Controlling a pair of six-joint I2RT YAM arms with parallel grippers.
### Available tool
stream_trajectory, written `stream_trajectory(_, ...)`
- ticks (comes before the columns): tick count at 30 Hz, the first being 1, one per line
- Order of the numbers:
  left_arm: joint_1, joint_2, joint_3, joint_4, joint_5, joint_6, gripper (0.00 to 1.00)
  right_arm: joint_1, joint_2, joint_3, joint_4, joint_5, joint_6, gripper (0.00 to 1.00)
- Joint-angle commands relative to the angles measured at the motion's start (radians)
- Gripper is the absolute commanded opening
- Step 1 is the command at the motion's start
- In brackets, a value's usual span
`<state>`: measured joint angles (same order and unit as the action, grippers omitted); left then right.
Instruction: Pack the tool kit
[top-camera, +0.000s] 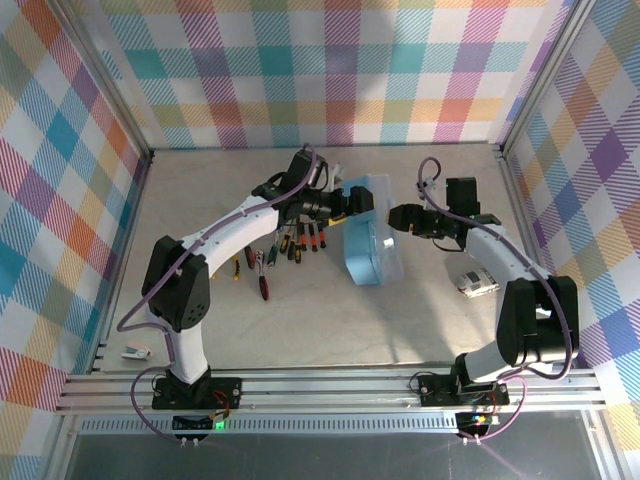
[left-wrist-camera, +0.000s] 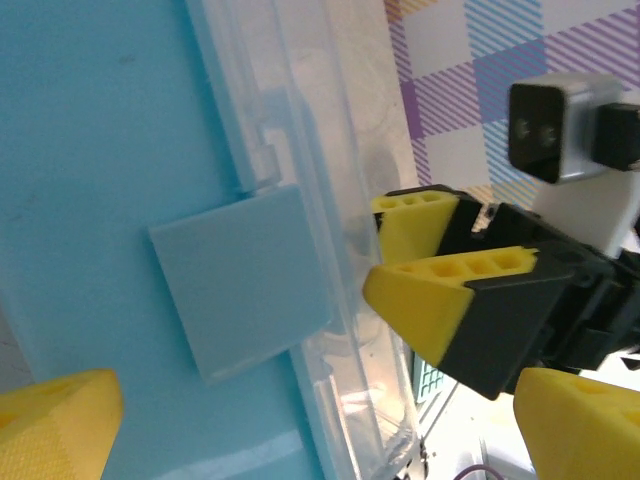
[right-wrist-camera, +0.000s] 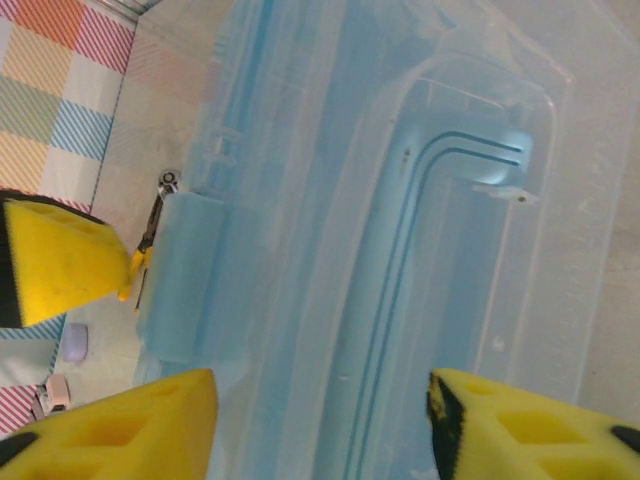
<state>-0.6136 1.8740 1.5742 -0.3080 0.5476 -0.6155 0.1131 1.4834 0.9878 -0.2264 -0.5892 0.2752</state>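
The light blue tool kit case (top-camera: 370, 250) stands on its edge mid-table with its clear lid facing right. My left gripper (top-camera: 362, 200) hovers open at its far left edge. In the left wrist view the left gripper (left-wrist-camera: 320, 430) stands wide over the blue shell (left-wrist-camera: 100, 150) and a square latch (left-wrist-camera: 245, 280). My right gripper (top-camera: 397, 215) is at the case's far right edge, its yellow fingers (left-wrist-camera: 440, 290) beside the clear rim. Close up, the right gripper (right-wrist-camera: 320, 435) stands open over the case (right-wrist-camera: 400, 250). Screwdrivers (top-camera: 300, 240) and pliers (top-camera: 262, 278) lie left of the case.
A white box (top-camera: 472, 283) lies under the right forearm. A small white item (top-camera: 135, 352) sits near the left base. Checkered walls close the table on three sides. A loose metal tool tip (right-wrist-camera: 158, 205) lies beside the case.
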Motion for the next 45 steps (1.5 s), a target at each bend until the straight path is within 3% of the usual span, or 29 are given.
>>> stream_trajectory(1,-0.008,0.046,0.040,-0.028,0.018,-0.007,1.00,0.016,0.013,-0.017,0.014,0.015,-0.003,0.53)
stream_trajectory(32,-0.029,0.158,0.191,-0.078,0.102,0.001,1.00,0.122,0.109,0.071,-0.049,0.020,-0.098,0.45)
stream_trajectory(38,-0.032,0.156,0.133,0.021,0.199,-0.009,1.00,0.128,0.116,0.075,-0.050,0.022,-0.095,0.44)
stream_trajectory(42,-0.034,0.119,0.024,0.285,0.306,-0.070,1.00,0.126,0.119,0.074,-0.050,0.026,-0.093,0.44)
stream_trajectory(45,-0.037,0.098,-0.004,0.302,0.318,-0.058,1.00,0.128,0.113,0.068,-0.049,0.057,-0.081,0.42)
